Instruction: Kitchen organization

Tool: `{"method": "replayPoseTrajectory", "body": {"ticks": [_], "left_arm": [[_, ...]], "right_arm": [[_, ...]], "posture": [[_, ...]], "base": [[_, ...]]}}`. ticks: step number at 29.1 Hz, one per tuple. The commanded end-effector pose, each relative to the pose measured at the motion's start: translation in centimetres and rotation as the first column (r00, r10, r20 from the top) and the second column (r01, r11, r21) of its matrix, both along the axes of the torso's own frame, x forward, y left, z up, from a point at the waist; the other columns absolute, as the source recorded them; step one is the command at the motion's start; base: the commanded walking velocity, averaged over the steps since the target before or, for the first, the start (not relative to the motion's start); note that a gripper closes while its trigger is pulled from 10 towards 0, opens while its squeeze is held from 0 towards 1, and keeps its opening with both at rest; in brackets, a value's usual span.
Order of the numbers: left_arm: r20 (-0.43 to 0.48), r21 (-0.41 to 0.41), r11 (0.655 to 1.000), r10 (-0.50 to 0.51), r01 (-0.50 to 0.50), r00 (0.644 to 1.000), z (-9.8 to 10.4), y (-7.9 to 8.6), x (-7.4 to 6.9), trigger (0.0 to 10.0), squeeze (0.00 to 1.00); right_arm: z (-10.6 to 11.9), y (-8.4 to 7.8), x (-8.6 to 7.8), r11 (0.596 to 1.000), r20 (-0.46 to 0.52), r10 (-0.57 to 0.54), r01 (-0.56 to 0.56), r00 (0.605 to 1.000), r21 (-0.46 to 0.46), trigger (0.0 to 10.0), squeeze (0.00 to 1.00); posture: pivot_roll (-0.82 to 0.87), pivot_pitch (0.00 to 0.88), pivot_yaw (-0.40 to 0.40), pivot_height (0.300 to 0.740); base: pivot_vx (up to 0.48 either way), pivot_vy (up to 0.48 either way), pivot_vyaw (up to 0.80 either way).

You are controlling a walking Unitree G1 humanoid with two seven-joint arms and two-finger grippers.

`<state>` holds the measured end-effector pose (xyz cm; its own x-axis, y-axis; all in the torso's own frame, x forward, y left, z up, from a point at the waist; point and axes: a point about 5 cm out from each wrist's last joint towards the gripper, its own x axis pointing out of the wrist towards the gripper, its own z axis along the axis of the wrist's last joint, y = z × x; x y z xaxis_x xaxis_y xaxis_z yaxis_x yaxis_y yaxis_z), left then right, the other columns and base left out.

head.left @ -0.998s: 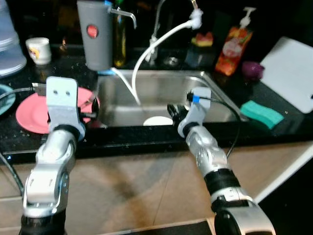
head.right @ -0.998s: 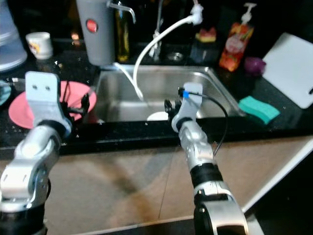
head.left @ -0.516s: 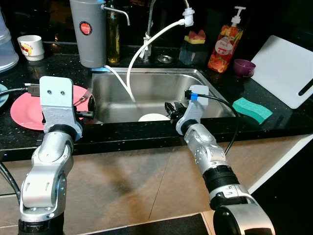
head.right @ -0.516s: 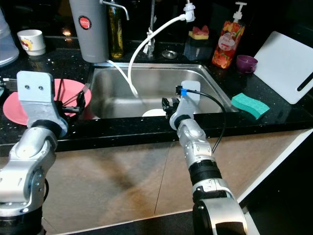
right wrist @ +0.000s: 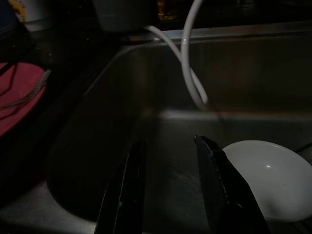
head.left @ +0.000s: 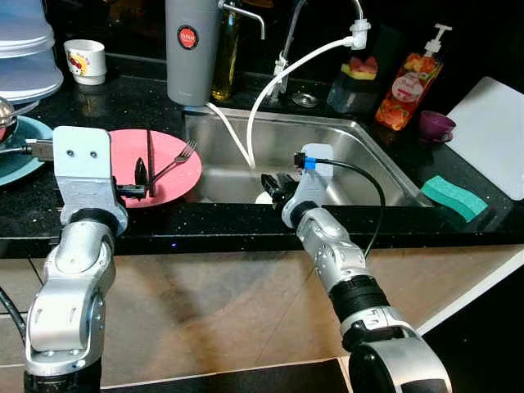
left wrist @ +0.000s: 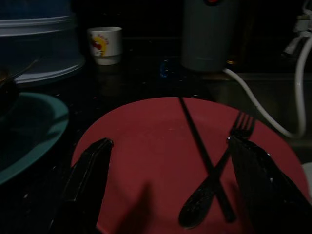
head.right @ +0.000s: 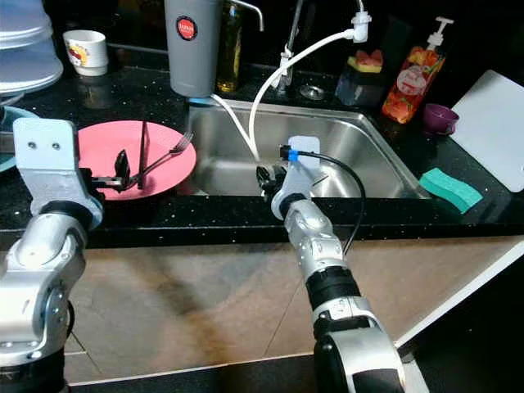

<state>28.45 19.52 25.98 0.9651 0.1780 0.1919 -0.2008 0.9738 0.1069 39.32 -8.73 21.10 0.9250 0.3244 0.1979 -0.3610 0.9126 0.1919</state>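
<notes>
One round pink plate (head.left: 160, 160) is sitting on the black speckled counter (head.left: 205, 221), right in front of the left gripper (left wrist: 170, 187). One silver fork (head.left: 173, 162) and one thin black stick (head.left: 149, 160) are lying on the plate, crossing each other. The left gripper's two black fingers (left wrist: 87, 173) are spreading wide apart over the near edge of the plate, holding nothing.

The right gripper (right wrist: 168, 187) is hanging over the near edge of the steel sink (head.left: 360, 143). Its two fingers are a little apart and holding nothing. One white bowl (right wrist: 265, 178) is lying in the bottom of the sink, just beside this gripper. One white hose (head.left: 282, 78) is bending down into the sink past the fingers.

Farther behind the left gripper, one tall grey jug (head.left: 191, 49) and one small white cup (head.left: 86, 60) are standing. One teal plate (left wrist: 29, 126) is lying beside the pink one. Off past the right gripper, one green sponge (head.left: 454, 196), one orange soap bottle (head.left: 407, 82), one small purple cup (head.left: 435, 124) and one white cutting board (head.left: 495, 131) are resting.
</notes>
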Motion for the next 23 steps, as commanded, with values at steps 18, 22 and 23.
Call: {"method": "replayPoseTrajectory", "body": {"ticks": [18, 22, 23], "left_arm": [[-0.033, 0.054, 0.998, -0.043, 0.044, 0.999, 0.2, -0.3, 0.8, 10.0, 0.0], [-0.045, 0.045, 0.999, -0.027, 0.029, 0.999, -0.2, 0.2, 1.1, 10.0, 0.0], [-0.046, 0.045, 0.999, -0.025, 0.027, 0.999, -0.3, 0.4, 1.1, 10.0, 0.0]], "right_arm": [[-1.6, -0.3, -0.1, 0.998, -0.054, -0.039, 0.042, 0.998, 0.053, 10.0, 0.0], [-2.4, -0.4, -0.4, 0.997, -0.064, -0.06, 0.064, 0.996, 0.05, 10.0, 0.0], [-2.5, -0.4, -0.5, 0.996, -0.065, -0.069, 0.072, 0.996, 0.05, 10.0, 0.0]], "posture": [[0.25, 0.051, -0.098, 0.74], [0.26, 0.064, -0.061, 0.74], [0.27, 0.07, -0.043, 0.74]], "base": [[0.0, 0.027, 0.0], [0.0, 0.0, 0.0], [0.0, 0.0, 0.0]]}}
